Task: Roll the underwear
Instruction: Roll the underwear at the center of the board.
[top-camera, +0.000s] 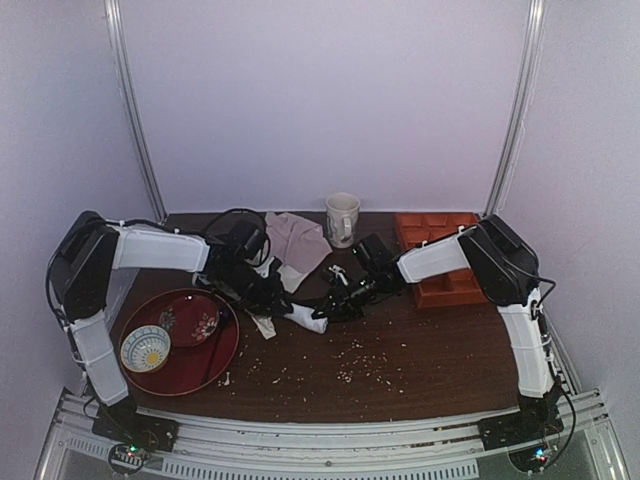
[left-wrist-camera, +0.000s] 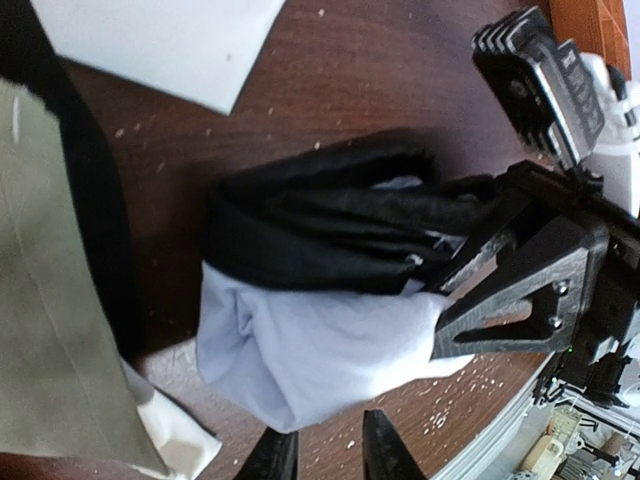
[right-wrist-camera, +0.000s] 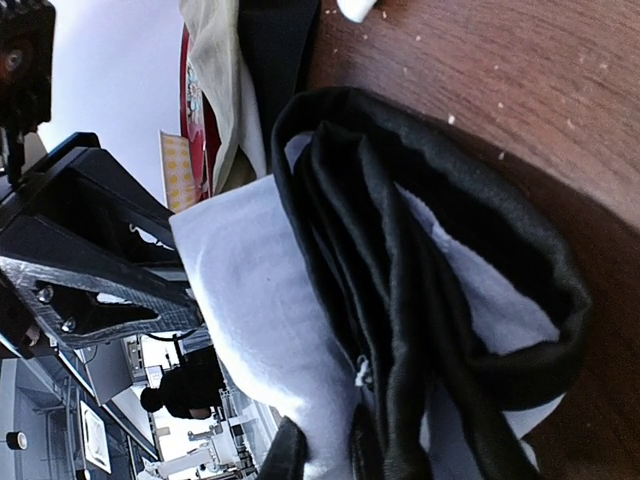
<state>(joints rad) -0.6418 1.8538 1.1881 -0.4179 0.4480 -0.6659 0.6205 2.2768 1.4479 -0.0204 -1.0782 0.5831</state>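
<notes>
Pale lilac-white walls closed the cell on three sides, and a metal rail ran up at each back corner. Below them lay a dark brown wooden table, sprinkled with light crumbs, mostly in its near middle part.

At the back edge a white mug stood upright, with a pale pinkish-grey cloth spread just beside it on the left. An orange compartment tray sat at the back right, partly under the right arm. On the left side a round red tray carried a patterned bowl.

The underwear lay near the middle of the table, between the two arms and near the red tray on its right. It was gathered into a thick bundle – white cloth on one side, black folds on the other. An olive-beige garment lay close to it.

The right gripper was clamped on the end of the bundle, one finger among the black folds and the other on the white cloth. The left gripper was at the opposite end. Its fingertips stood a little apart with bare wood between them, and the white cloth reached just to one of them – whether they held anything I could not tell.
</notes>
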